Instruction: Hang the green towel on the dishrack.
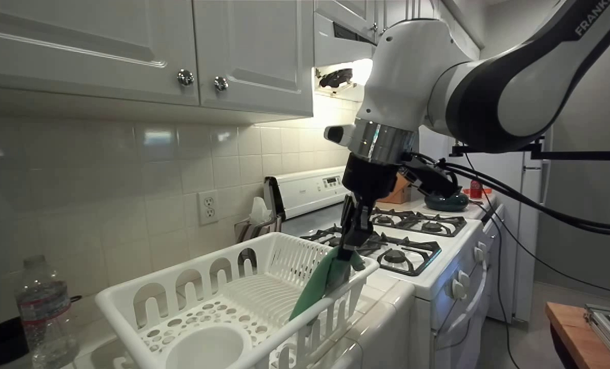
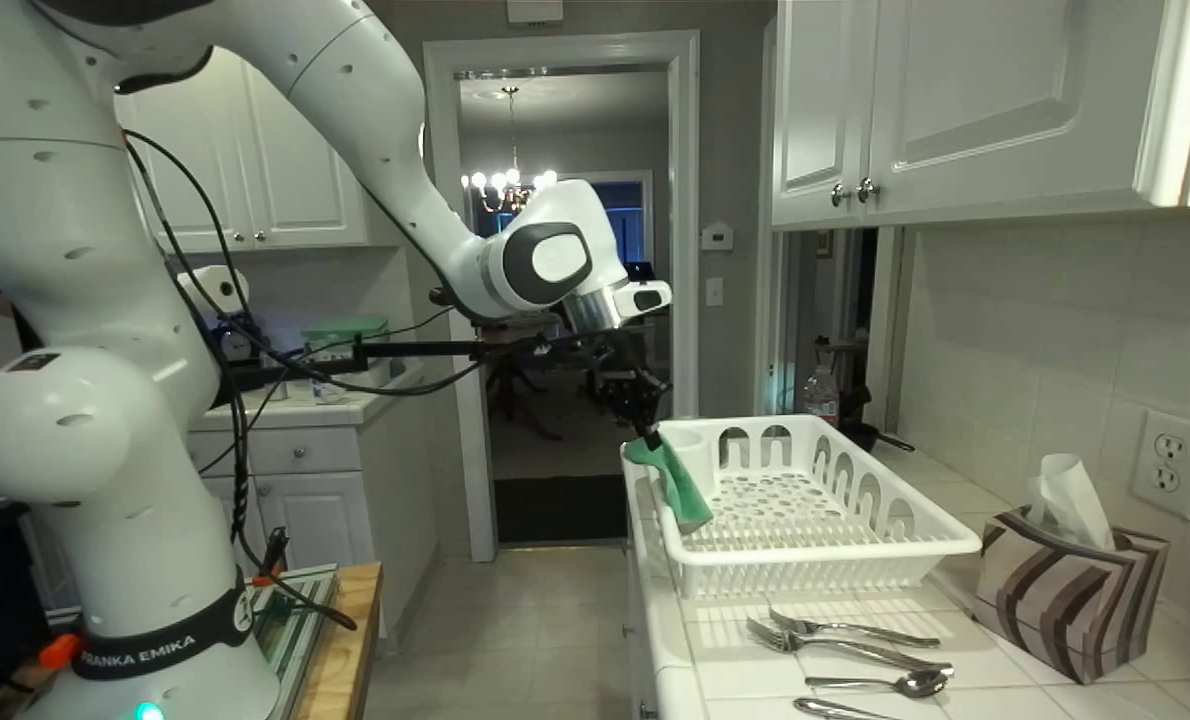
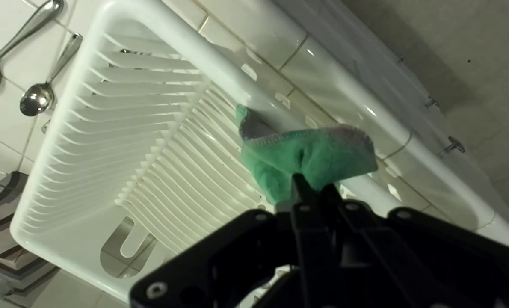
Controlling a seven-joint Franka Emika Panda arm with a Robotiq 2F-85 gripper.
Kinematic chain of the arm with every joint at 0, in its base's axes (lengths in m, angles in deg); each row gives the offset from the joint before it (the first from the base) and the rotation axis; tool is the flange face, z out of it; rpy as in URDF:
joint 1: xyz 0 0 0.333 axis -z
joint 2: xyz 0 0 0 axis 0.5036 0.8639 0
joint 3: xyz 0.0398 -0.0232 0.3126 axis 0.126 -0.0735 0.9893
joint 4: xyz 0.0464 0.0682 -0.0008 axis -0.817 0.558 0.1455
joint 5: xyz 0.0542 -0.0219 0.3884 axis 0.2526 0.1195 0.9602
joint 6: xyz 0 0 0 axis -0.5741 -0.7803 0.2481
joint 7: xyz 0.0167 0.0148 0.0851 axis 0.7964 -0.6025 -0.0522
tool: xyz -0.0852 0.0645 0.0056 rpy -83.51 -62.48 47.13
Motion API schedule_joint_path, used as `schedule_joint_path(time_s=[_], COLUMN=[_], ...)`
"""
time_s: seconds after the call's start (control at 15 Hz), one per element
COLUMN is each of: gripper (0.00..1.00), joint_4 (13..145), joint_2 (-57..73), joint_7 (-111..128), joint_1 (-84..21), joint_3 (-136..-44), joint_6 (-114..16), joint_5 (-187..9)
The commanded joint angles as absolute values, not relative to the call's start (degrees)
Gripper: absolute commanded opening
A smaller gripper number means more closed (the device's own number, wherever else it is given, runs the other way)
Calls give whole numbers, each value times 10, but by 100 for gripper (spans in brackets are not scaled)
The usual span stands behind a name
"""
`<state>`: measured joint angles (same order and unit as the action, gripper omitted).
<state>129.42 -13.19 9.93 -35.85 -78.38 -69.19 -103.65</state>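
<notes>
The green towel (image 1: 315, 287) is draped at the long side rim of the white dishrack (image 1: 187, 267), on the counter-edge side. Most of it hangs down inside the rack in both exterior views (image 2: 683, 490). My gripper (image 1: 345, 253) points down just above that rim and is shut on the towel's upper part. In the wrist view, the two dark fingertips (image 3: 316, 184) are close together with the green cloth (image 3: 276, 160) bunched at their tips. A folded flap lies over the rim there. How much cloth hangs outside the rim is partly hidden.
Forks and spoons (image 2: 855, 640) lie beside the rack. A striped tissue box (image 2: 1065, 590) stands near the wall. A water bottle (image 1: 43, 312) stands at the rack's other end. A gas stove (image 1: 418, 279) adjoins the counter. Upper cabinets (image 1: 253, 46) hang above.
</notes>
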Motion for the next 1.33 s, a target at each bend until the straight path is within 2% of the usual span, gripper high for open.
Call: schedule_joint_path(time_s=[0.0, 0.13, 0.2, 0.27, 0.4, 0.87, 0.93, 1.27], gripper=[2, 2, 22, 34, 45, 95, 99, 100], joint_4=[1316, 1314, 1314, 1314, 1315, 1317, 1318, 1306], joint_2=[-157, -156, -156, -155, -155, -161, -164, -173], joint_7=[64, 48, 41, 35, 22, 30, 39, 96], joint_1=[-357, -357, -356, -356, -356, -362, -363, -373], joint_3=[-773, -767, -764, -762, -758, -758, -760, -775], joint_6=[-700, -696, -696, -693, -693, -687, -684, -627], joint_5=[-1068, -1080, -1088, -1094, -1106, -1082, -1068, -946])
